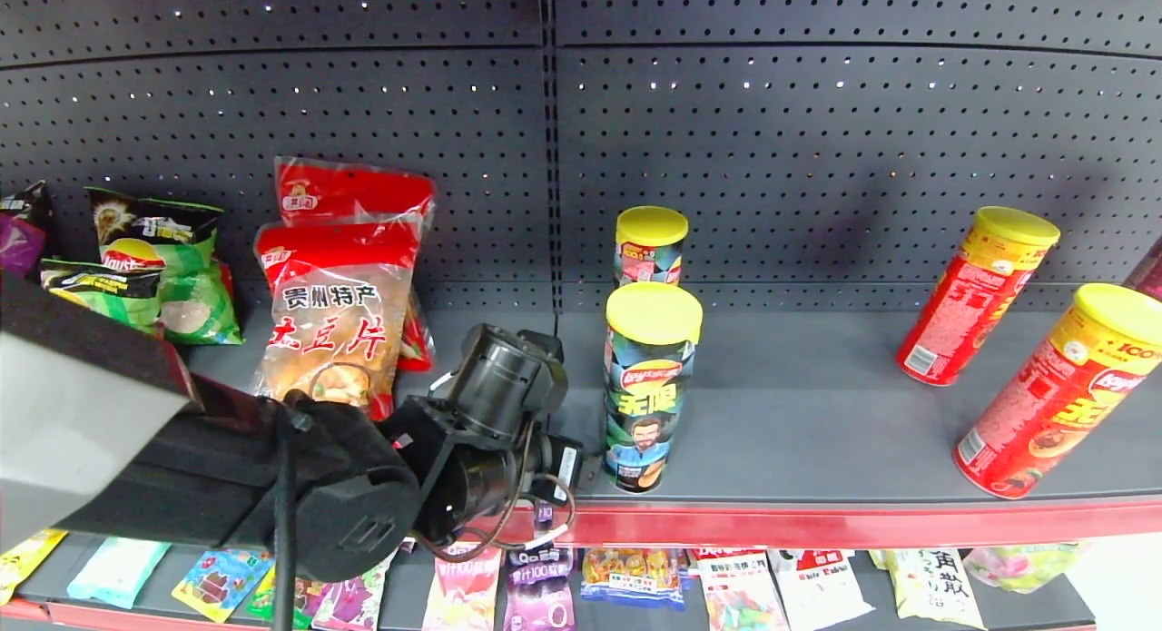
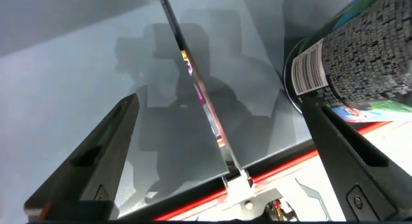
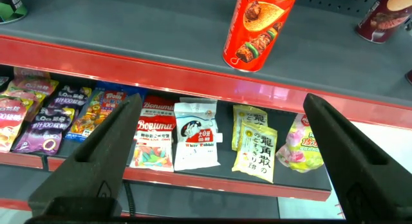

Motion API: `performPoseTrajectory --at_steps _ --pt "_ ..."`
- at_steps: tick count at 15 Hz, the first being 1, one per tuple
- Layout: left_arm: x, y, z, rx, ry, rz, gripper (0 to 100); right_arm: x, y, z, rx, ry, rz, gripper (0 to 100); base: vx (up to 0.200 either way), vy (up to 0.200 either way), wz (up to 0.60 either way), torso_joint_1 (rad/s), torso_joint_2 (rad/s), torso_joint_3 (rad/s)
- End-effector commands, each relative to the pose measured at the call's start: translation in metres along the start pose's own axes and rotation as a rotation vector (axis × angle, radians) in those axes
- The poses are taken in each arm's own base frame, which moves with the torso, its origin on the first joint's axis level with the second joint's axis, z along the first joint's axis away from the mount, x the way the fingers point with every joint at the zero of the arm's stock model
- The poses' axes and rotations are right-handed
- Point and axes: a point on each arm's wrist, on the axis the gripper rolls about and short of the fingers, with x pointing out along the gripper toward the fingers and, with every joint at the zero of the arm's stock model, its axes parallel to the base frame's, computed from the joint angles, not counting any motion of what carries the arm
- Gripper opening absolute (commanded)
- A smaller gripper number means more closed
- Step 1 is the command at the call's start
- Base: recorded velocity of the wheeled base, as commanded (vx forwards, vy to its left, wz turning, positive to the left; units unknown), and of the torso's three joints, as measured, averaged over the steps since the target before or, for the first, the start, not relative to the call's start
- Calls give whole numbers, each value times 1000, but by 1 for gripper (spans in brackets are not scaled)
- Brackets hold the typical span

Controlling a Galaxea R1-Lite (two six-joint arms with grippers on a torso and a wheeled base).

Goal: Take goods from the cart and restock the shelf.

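- Now: left claw (image 2: 220, 105) is spread wide with nothing in it, low over the near edge of the shelf (image 1: 817, 422).
- Dark chip can (image 1: 652, 386) stands upright just right of it, beside one finger; contact unclear.
- Right claw (image 3: 222, 102) gapes empty before the shelf front.
- Red can (image 3: 257, 24) stands beyond it, near the lip.
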Motion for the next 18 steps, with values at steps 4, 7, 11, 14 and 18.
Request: performPoseTrajectory --at_steps 4,7,11,14,18 --pt "4 0 -2 0 8 3 100 0 0 0 -1 1 1 100 0 0 0 0 0 0" --pt "4 0 3 -9 -9 2 100 0 0 0 -1 1 1 100 0 0 0 0 0 0" --pt "-51 24 26 -61 -128 61 100 0 0 0 1 1 2 100 0 0 0 0 0 0" --pt "-115 58 22 -65 -194 142 100 0 0 -1 19 3 7 100 0 0 0 0 0 0" --pt "-239 110 -49 51 -230 297 100 0 0 -1 70 6 1 100 0 0 0 0 0 0"
